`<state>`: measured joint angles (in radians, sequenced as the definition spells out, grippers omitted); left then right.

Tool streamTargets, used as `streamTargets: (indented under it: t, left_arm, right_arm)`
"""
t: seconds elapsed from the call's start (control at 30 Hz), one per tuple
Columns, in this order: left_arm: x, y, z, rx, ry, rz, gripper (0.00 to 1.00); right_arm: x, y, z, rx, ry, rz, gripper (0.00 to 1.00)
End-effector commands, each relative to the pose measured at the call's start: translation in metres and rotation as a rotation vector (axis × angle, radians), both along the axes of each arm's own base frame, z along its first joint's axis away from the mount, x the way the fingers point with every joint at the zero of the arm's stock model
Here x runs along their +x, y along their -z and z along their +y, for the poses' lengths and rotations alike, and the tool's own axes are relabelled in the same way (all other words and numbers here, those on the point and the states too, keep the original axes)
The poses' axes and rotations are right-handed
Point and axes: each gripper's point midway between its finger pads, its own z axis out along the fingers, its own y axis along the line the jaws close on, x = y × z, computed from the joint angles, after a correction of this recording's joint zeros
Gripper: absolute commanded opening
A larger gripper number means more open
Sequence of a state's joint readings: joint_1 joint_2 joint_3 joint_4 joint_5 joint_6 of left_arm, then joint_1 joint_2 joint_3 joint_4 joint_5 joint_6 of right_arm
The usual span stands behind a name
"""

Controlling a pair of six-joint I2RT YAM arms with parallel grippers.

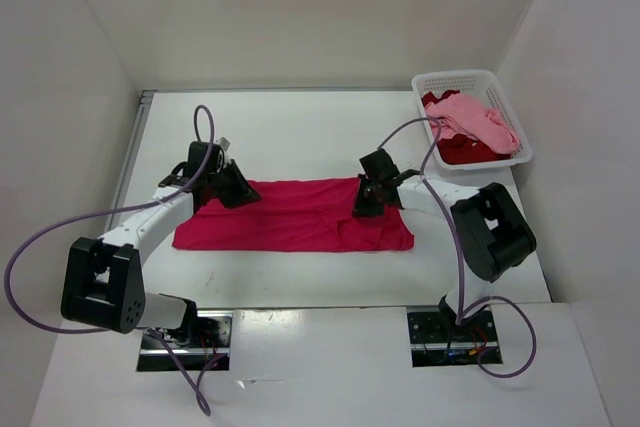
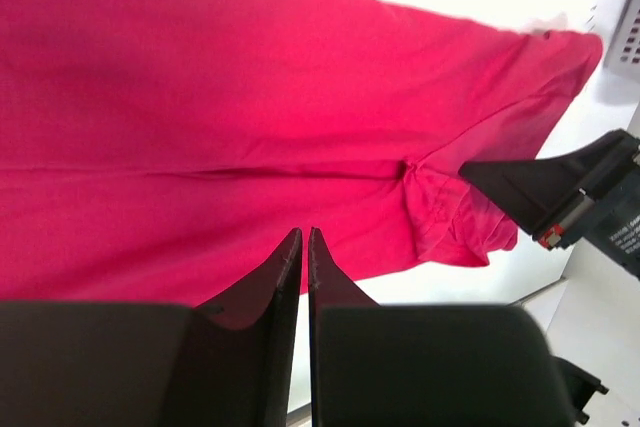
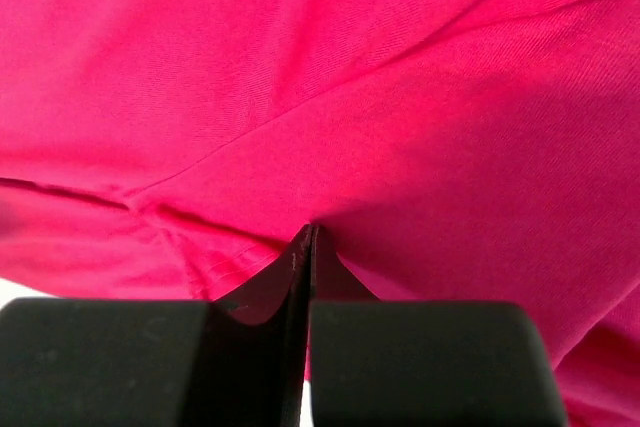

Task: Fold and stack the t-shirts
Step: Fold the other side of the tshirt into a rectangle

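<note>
Three t-shirts are in view, and only one is out on the white table [image 1: 300, 127]. This magenta t-shirt [image 1: 295, 215] lies flat near the table's middle as a wide strip running left to right, with a long crease along its length and some bunched cloth toward its right end. The two arms each have a gripper over it, one at either end. The left gripper [image 1: 235, 187] is at the far left corner. Its two fingers [image 2: 270, 287] are drawn nearly together with only a thin slit between them, and their tips are in the air above the cloth. Whether any cloth is caught between them cannot be told. The right gripper [image 1: 368, 197] is at the far right end. Its fingers [image 3: 260, 292] are pressed tight together, and a fold of the magenta cloth runs into their tips, pinched there. The other two shirts lie together in the single white perforated basket [image 1: 455, 75] at the far right corner. The light pink t-shirt [image 1: 475, 117] is draped on top, and the dark red t-shirt [image 1: 465, 150] is beneath it.
</note>
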<state>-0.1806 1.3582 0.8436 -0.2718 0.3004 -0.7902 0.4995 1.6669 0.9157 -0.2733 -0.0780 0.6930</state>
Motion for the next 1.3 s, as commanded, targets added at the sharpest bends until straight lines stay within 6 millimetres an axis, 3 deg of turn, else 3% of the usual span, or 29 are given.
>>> streamTargets:
  t: [0.0,0.17,0.33,0.43,0.6,0.67,0.73,0.83,0.93,0.97,1.07,1.17,1.27]
  left_arm:
    - [-0.007,-0.001,-0.004,-0.009,0.021,-0.002,0.11]
    - [-0.007,-0.001,-0.004,-0.009,0.021,-0.002,0.11]
    - [0.0,-0.007,-0.006,-0.012,0.021,-0.021,0.11]
    - [0.005,-0.006,-0.007,-0.013,0.021,-0.023,0.11]
    - [0.013,-0.015,0.0,-0.023,0.0,-0.043,0.12]
    - [0.018,-0.021,0.006,-0.011,-0.003,-0.057,0.12]
    - [0.027,-0.032,0.01,-0.014,-0.018,-0.086,0.12]
    - [0.029,-0.037,0.012,-0.015,-0.014,-0.093,0.13]
    - [0.03,-0.038,0.012,-0.022,-0.02,-0.098,0.13]
    - [0.03,-0.04,0.006,-0.036,-0.009,-0.102,0.13]
    - [0.027,-0.03,0.007,-0.033,-0.009,-0.081,0.13]
    - [0.026,-0.023,0.005,-0.044,-0.009,-0.057,0.13]
    - [0.021,-0.016,0.002,-0.042,0.0,-0.046,0.13]
  right_arm:
    - [0.012,-0.005,0.001,-0.024,-0.027,-0.042,0.0]
    - [-0.013,-0.001,0.006,0.025,-0.086,0.041,0.0]
    - [-0.039,-0.021,0.023,0.094,-0.211,0.062,0.0]
    - [-0.058,-0.019,0.024,0.101,-0.279,0.105,0.01]
    - [-0.096,-0.017,0.043,0.065,-0.475,0.176,0.04]
    - [-0.092,-0.028,0.045,0.063,-0.482,0.147,0.04]
    - [-0.084,-0.054,0.05,0.1,-0.488,0.059,0.04]
    - [-0.059,-0.075,0.036,0.127,-0.396,-0.008,0.05]
    - [-0.045,-0.07,0.026,0.078,-0.331,-0.04,0.07]
    - [-0.043,-0.067,0.026,0.076,-0.33,-0.037,0.17]
    - [-0.041,-0.054,0.029,0.077,-0.311,-0.01,0.26]
    - [-0.034,-0.057,0.04,0.128,-0.294,-0.017,0.39]
    - [-0.031,-0.058,0.057,0.139,-0.316,-0.02,0.41]
